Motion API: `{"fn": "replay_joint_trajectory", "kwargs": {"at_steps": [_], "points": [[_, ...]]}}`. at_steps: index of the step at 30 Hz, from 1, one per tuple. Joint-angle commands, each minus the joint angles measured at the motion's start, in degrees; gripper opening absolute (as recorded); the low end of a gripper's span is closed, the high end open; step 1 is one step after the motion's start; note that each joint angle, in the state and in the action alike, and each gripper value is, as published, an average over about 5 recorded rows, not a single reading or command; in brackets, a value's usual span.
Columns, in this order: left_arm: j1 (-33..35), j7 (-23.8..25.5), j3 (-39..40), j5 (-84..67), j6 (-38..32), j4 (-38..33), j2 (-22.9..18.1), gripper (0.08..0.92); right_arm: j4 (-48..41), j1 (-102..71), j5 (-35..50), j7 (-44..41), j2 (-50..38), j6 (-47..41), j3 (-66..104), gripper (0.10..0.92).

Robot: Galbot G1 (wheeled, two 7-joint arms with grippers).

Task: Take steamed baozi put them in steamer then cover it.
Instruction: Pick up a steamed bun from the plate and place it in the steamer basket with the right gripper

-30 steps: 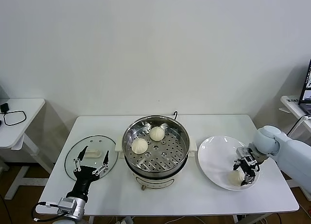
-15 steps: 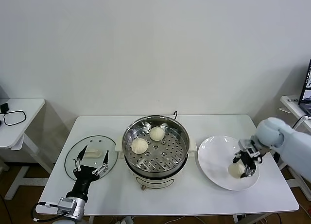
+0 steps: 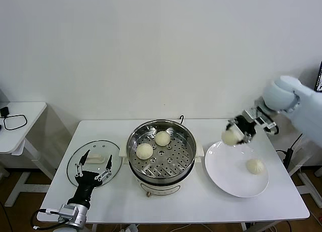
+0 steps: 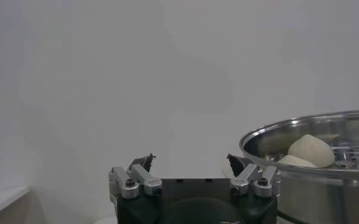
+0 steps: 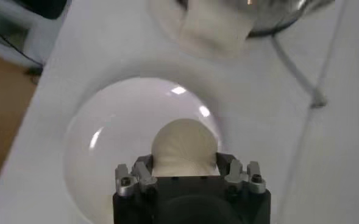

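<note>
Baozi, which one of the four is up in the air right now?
The baozi clamped in the right gripper, lifted above the plate. One other lies on the plate, and two sit inside the steamer.

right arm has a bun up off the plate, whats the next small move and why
Probably carry it toward the robot's left, over the steamer. The right gripper holds one baozi above the white plate's far rim, and the perforated tray holds only two buns, with bare room nearer the plate.
</note>
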Motion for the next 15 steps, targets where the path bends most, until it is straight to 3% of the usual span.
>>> {"fn": "replay_joint_trajectory", "kwargs": {"at_steps": [1, 15], "points": [[0.1, 0.1, -0.1, 0.0, 0.0, 0.0, 0.1, 0.823, 8.8, 18.2, 0.4, 2.1, 7.4, 11.5, -11.7, 0.704], [-0.1, 0.5, -1.6, -0.3, 0.0, 0.9, 0.8, 0.823, 7.2, 14.5, -2.5, 8.1, 20.9, 16.5, -19.5, 0.704]]}}
